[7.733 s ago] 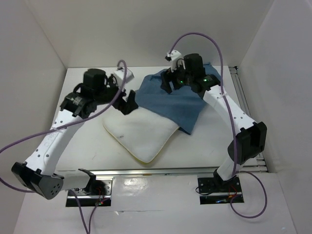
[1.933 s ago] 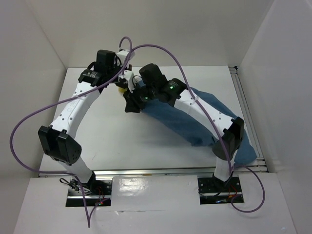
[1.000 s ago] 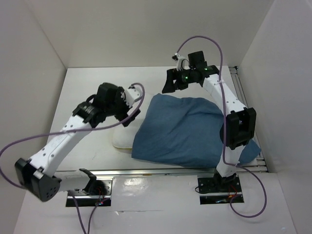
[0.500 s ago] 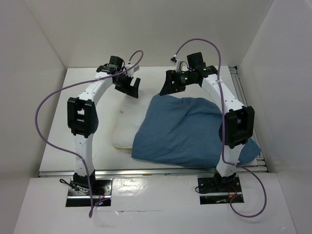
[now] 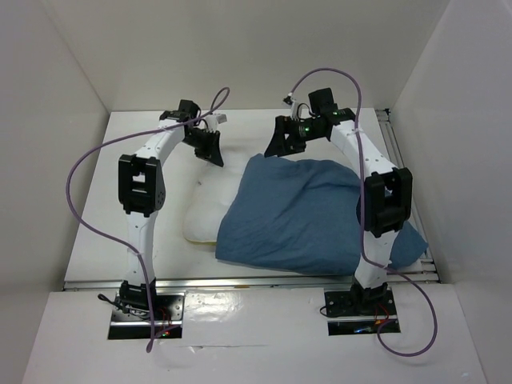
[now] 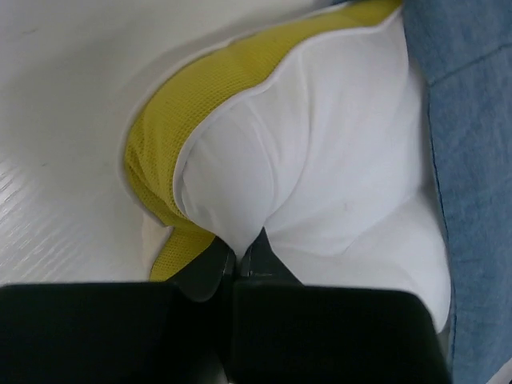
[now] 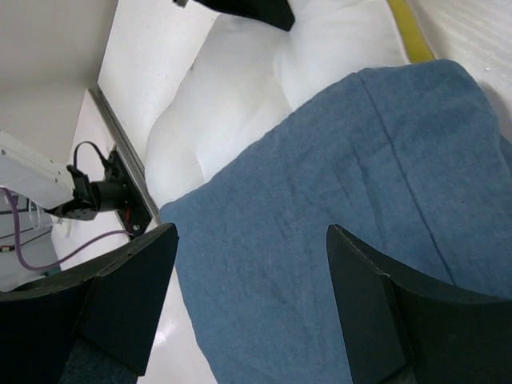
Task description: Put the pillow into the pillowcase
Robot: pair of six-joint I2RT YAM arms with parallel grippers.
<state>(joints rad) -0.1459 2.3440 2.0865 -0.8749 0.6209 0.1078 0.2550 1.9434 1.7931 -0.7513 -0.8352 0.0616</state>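
The pillow (image 5: 204, 212) lies left of centre, white with a yellow mesh edge (image 6: 192, 104). Most of it is covered by the blue pillowcase (image 5: 296, 212), which spreads across the middle and right of the table. My left gripper (image 5: 214, 156) is at the pillow's far corner, shut on a pinch of its white fabric (image 6: 238, 256). My right gripper (image 5: 276, 148) hovers open above the pillowcase's far edge, with blue cloth (image 7: 336, 224) showing between its fingers (image 7: 128, 296) and nothing held. The pillow (image 7: 240, 88) pokes out beyond the cloth.
White walls close in the table on the left, back and right. A metal rail (image 5: 256, 282) runs along the near edge. Part of the pillowcase (image 5: 410, 244) reaches the right front edge behind the right arm. Purple cables (image 5: 88, 168) loop above both arms.
The left gripper has dropped onto the pillow's far corner and closed on its fabric. The right arm has come down a little, and the pillowcase now spreads over most of the pillow.
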